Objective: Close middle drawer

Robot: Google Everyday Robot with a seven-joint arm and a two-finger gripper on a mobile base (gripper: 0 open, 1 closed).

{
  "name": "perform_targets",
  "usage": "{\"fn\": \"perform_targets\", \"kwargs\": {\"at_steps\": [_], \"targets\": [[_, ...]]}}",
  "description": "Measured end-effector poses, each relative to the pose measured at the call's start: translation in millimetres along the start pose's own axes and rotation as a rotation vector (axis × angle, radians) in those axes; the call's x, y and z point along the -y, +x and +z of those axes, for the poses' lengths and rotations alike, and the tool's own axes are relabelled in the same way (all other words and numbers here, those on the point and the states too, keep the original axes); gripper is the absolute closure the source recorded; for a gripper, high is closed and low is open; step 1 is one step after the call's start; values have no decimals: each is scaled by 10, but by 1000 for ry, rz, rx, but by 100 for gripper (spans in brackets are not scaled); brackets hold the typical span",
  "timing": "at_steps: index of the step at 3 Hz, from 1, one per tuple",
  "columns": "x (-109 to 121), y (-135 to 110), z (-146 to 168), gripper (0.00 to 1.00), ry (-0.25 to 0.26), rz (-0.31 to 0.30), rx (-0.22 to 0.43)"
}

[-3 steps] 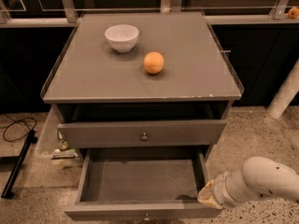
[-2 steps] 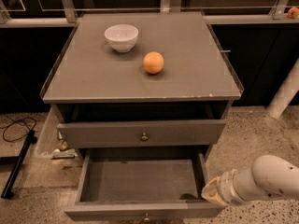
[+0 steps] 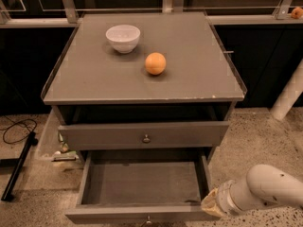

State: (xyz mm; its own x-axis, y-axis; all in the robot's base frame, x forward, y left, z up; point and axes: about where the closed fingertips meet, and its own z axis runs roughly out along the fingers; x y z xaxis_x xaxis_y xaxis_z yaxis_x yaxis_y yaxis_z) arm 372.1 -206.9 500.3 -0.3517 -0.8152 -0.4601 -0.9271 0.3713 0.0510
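The middle drawer [image 3: 142,183] is pulled far out of the grey cabinet. Its deep boxy tray is empty, and its front panel [image 3: 118,215] with a small round knob [image 3: 148,219] lies at the bottom edge of the view. My gripper [image 3: 211,205] comes in from the lower right on a white arm [image 3: 270,188]. It sits at the right front corner of the open drawer, against or just beside the front panel's right end.
The shallower drawer above [image 3: 142,135] with its knob [image 3: 146,138] stands slightly out. On the cabinet top [image 3: 199,74] are a white bowl [image 3: 123,37] and an orange [image 3: 155,63]. A black cable [image 3: 16,129] lies on the floor at left, and a white post [image 3: 289,96] stands at right.
The arm has shifted a little down and right, and the gripper has sunk closer to the drawer's front right corner. The drawer has not visibly moved.
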Motion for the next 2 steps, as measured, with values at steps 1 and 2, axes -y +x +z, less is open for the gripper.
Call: {"fn": "perform_targets", "kwargs": {"at_steps": [1,2], "targets": [[-141,139,305,100,-41,31,-8],[-269,258,596,100,-60,56,-3]]}}
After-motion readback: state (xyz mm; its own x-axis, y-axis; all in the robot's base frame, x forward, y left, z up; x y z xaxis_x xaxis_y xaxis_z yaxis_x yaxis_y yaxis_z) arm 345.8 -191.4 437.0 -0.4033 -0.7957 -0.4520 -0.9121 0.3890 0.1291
